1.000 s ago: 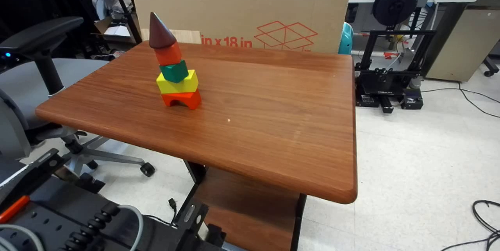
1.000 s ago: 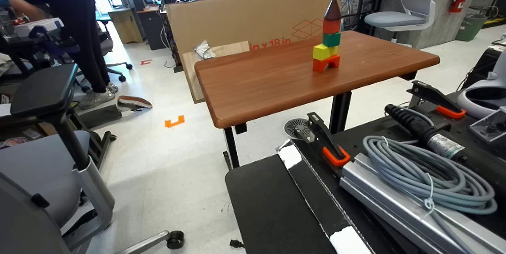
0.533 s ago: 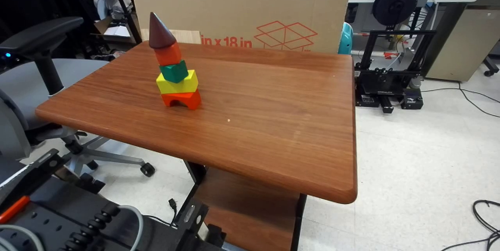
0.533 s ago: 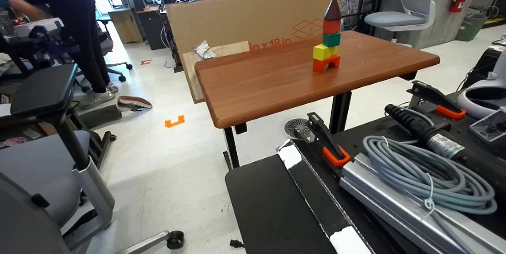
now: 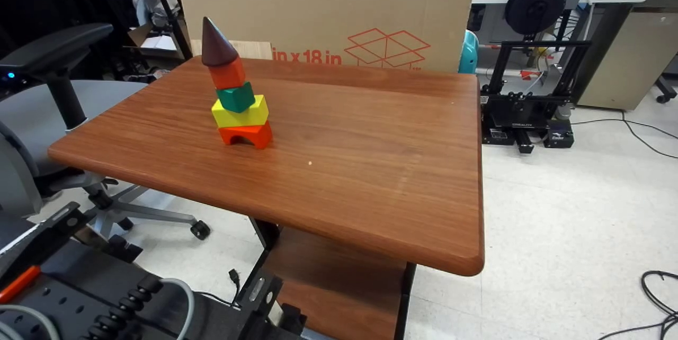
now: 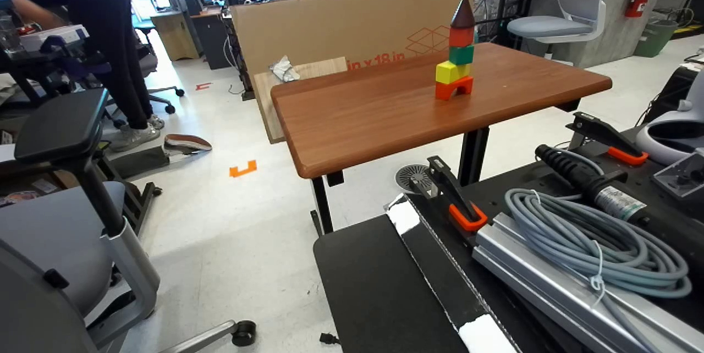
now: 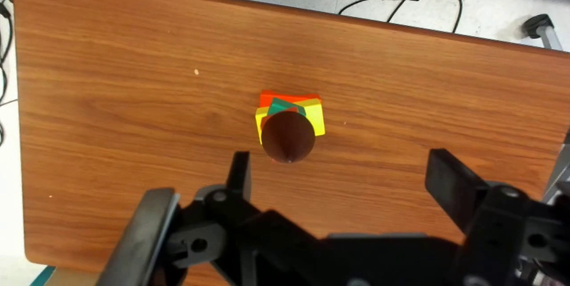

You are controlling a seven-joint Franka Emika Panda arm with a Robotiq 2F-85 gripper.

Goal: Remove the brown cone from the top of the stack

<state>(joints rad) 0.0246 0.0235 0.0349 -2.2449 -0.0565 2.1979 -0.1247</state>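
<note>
Wrist view: we see the brown cone [image 7: 288,136] near mid-frame, at the upper edge of the gap between the jaws of the gripper [image 7: 339,165], nearer the left-of-frame jaw, touching neither. Those jaws stand wide apart. In both exterior views, the cone tops our toy-block stack [image 5: 241,113] on the wood-grain table [image 5: 371,144].

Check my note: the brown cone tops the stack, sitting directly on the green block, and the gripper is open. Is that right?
Not quite: the brown cone sits directly on a red block, not the green block, which lies just beneath the red one; both exterior views show this. The rest holds: the cone tops the stack, and the gripper is open.
</note>
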